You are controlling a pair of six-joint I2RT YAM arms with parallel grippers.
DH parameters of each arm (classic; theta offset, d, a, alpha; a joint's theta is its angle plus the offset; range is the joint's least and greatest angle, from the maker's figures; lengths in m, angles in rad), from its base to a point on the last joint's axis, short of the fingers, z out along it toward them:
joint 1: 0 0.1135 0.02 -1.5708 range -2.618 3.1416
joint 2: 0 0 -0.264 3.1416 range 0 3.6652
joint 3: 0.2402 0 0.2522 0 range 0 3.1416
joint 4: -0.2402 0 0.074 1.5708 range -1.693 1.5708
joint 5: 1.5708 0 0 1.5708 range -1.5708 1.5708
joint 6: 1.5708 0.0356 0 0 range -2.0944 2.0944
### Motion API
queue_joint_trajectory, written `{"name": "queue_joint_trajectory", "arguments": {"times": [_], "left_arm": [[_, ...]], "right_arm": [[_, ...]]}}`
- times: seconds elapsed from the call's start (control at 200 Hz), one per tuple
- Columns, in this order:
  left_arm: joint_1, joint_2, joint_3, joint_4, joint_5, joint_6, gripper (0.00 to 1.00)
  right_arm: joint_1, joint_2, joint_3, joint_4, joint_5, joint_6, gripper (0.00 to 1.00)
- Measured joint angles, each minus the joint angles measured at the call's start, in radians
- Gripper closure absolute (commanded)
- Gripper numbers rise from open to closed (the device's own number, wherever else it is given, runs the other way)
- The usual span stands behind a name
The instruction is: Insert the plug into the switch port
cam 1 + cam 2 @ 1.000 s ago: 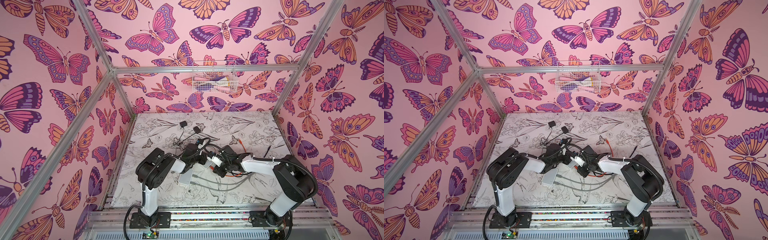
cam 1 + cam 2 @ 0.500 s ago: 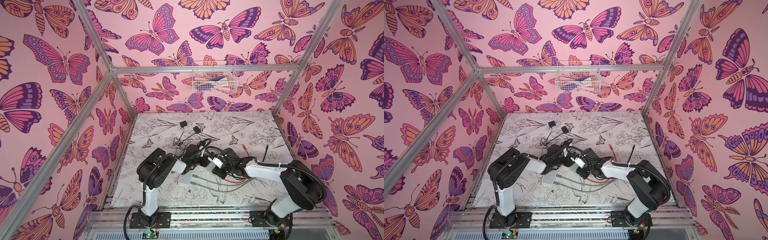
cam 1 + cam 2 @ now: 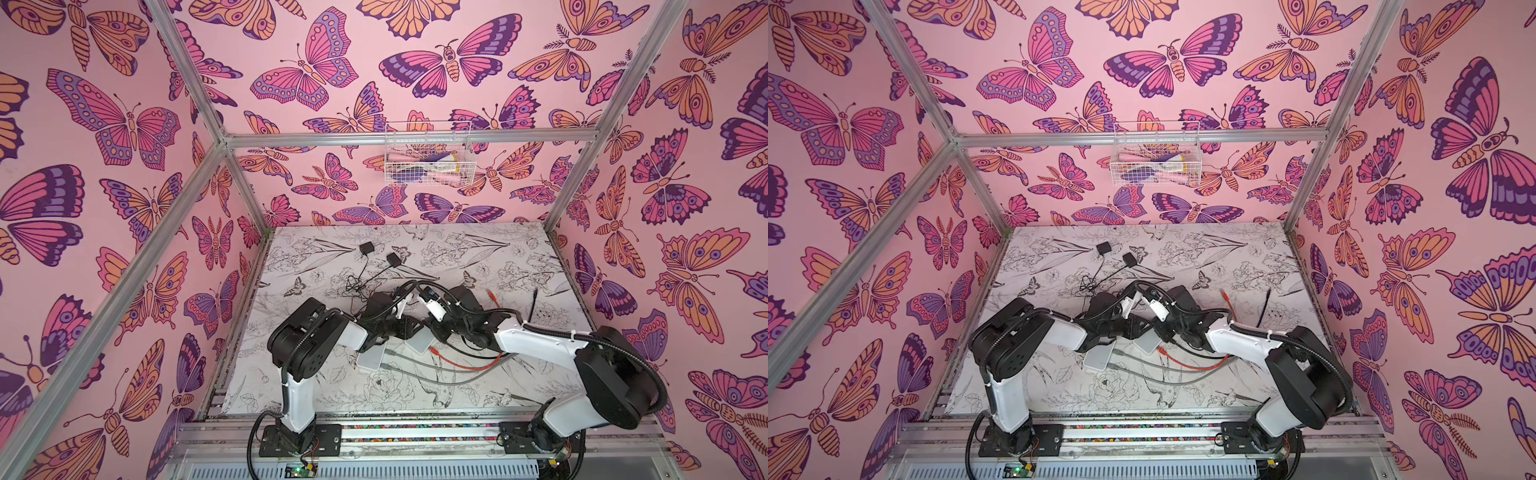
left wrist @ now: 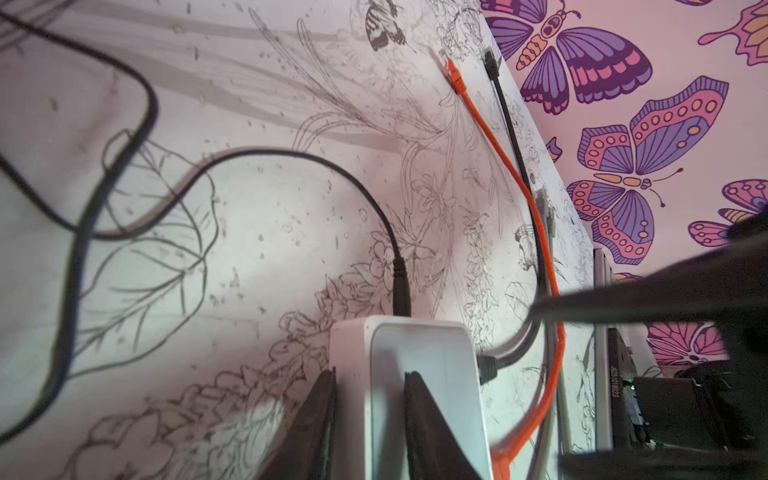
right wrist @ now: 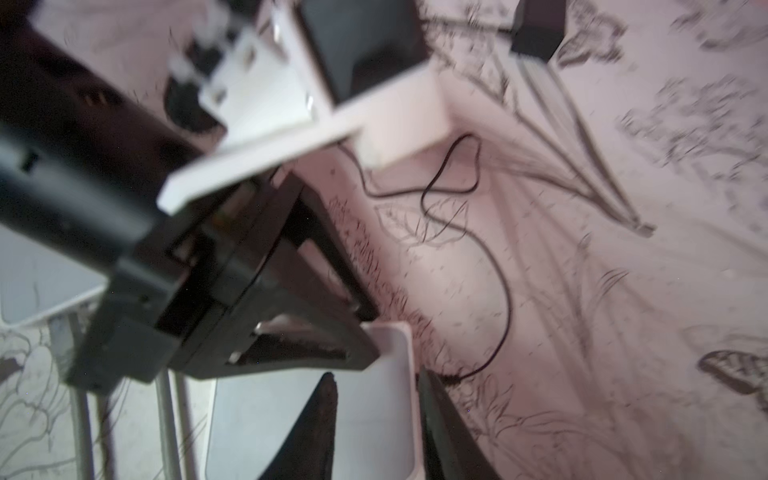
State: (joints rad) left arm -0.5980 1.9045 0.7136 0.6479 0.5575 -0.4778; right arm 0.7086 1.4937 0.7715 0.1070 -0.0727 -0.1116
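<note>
A white switch (image 4: 415,374) lies mid-table, also seen in both top views (image 3: 419,343) (image 3: 1147,343). My left gripper (image 4: 370,374) is shut on one end of it. A thin black power lead (image 4: 399,291) enters the far end. The dark plug (image 4: 486,370) sits in the switch's side port, its cable curving away. My right gripper (image 5: 374,376) hovers at the port side, jaws apart with nothing between them. One of its fingers (image 4: 602,303) shows blurred beside the plug's cable. An orange plug (image 3: 434,350) lies loose next to the switch.
A second white switch (image 3: 372,357) lies left of the first, with grey cables (image 3: 436,370) trailing off to the right. The orange cable (image 4: 498,145) and a black cable end (image 3: 534,299) run right. Two black adapters (image 3: 365,248) (image 3: 394,259) sit at the back. A wire basket (image 3: 428,153) hangs on the rear wall.
The right arm's elbow has swung outward to the right while its wrist stays by the switch. The left arm has hardly moved and keeps its hold.
</note>
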Motion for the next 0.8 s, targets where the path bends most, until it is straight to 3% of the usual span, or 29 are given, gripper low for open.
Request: {"name": "queue_joint_trajectory", "arguments": {"times": [0.175,0.496,0.802], "left_arm": [[0.032,-0.052,-0.024,-0.076,0.011,-0.018,0.67],[0.079,-0.177,-0.058,-0.213,-0.029,-0.027,0.65],[0.081,-0.241,-0.059,-0.259,-0.032,-0.029,0.65]], "right_arm": [[0.000,-0.089,-0.036,0.029,0.010,0.003,0.64],[0.000,-0.269,-0.082,-0.114,-0.004,0.004,0.67],[0.092,-0.206,-0.105,-0.251,0.008,0.016,0.69]]}}
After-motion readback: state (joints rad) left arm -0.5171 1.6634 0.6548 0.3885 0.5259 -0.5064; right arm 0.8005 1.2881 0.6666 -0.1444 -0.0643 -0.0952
